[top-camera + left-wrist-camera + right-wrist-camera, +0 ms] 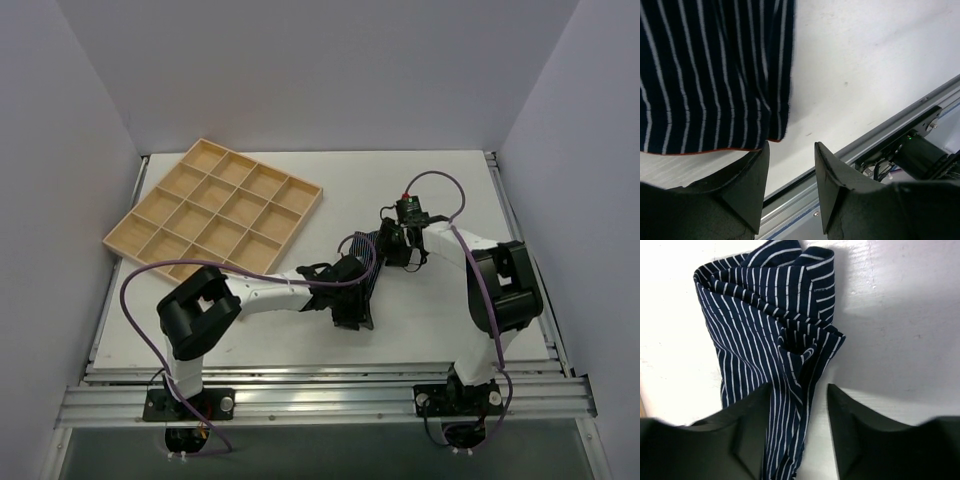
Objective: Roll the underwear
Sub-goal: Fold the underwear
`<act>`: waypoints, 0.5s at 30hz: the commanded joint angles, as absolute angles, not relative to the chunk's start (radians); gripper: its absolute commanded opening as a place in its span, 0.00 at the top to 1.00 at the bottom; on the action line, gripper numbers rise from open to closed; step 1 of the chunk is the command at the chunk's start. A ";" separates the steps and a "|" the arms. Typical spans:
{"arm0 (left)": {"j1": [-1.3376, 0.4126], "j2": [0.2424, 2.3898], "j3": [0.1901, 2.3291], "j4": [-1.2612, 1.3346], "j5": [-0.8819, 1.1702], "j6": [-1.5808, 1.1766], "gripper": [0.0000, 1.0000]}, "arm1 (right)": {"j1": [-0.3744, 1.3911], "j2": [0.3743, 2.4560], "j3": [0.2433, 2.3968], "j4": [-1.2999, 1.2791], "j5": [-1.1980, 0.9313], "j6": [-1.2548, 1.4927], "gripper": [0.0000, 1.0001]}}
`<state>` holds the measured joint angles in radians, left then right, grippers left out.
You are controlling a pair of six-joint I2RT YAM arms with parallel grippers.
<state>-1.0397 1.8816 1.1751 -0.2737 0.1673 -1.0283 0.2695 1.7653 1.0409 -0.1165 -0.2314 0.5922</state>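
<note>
The underwear (765, 325), navy cloth with thin white stripes, lies bunched in loose folds on the white table (250, 320). My right gripper (799, 390) is open over its far half. A strip of cloth runs along the inside of the left finger (747, 425), and bare table shows beside the right one. In the left wrist view the underwear (710, 75) lies flat with a reddish edge along its lower hem. My left gripper (791, 147) stands open just below that hem, nothing between its fingers. From above, the underwear (360, 247) sits between the left gripper (352, 312) and the right gripper (392, 240).
A wooden tray (215, 208) with several compartments lies at the back left. The metal rail (880, 145) of the table's near edge runs close to the left gripper. White walls close in on three sides.
</note>
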 commanded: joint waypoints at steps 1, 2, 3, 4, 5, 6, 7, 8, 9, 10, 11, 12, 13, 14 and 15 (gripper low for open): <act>-1.037 1.836 1.276 -0.282 0.137 -0.979 0.50 | 0.272 1.701 1.064 -0.158 -0.244 0.569 0.52; -1.035 1.824 1.298 -0.326 0.132 -0.970 0.49 | 0.273 1.686 1.069 -0.182 -0.242 0.572 0.50; -1.029 1.803 1.319 -0.346 0.127 -0.948 0.49 | 0.273 1.671 1.072 -0.196 -0.242 0.575 0.46; -1.025 1.792 1.359 -0.369 0.124 -0.939 0.48 | 0.275 1.640 1.078 -0.210 -0.245 0.580 0.45; -1.020 1.778 1.374 -0.414 0.121 -0.931 0.48 | 0.276 1.625 1.078 -0.242 -0.245 0.584 0.44; -1.008 1.754 1.388 -0.438 0.112 -0.917 0.48 | 0.279 1.611 1.074 -0.259 -0.245 0.600 0.43; -1.002 1.743 1.402 -0.460 0.107 -0.910 0.48 | 0.285 1.574 1.066 -0.281 -0.250 0.609 0.43; -0.993 1.727 1.401 -0.494 0.104 -0.904 0.48 | 0.305 1.556 1.037 -0.285 -0.252 0.620 0.41; -0.982 1.700 1.393 -0.505 0.103 -0.899 0.48 | 0.320 1.536 1.017 -0.282 -0.258 0.647 0.41; -0.948 1.686 1.378 -0.511 0.110 -0.893 0.48 | 0.339 1.493 0.994 -0.269 -0.264 0.666 0.41; -0.925 1.671 1.332 -0.515 0.118 -0.891 0.48 | 0.383 1.471 0.947 -0.261 -0.264 0.685 0.41; -0.899 1.645 1.300 -0.509 0.130 -0.891 0.48 | 0.412 1.454 0.925 -0.253 -0.261 0.727 0.40; -0.838 1.632 1.264 -0.482 0.171 -0.891 0.48 | 0.440 1.424 0.902 -0.233 -0.256 0.750 0.40; -0.809 1.622 1.200 -0.468 0.195 -0.890 0.48 | 0.495 1.410 0.858 -0.221 -0.249 0.771 0.40; -0.780 1.605 1.174 -0.456 0.216 -0.882 0.48 | 0.521 1.398 0.836 -0.210 -0.241 0.793 0.41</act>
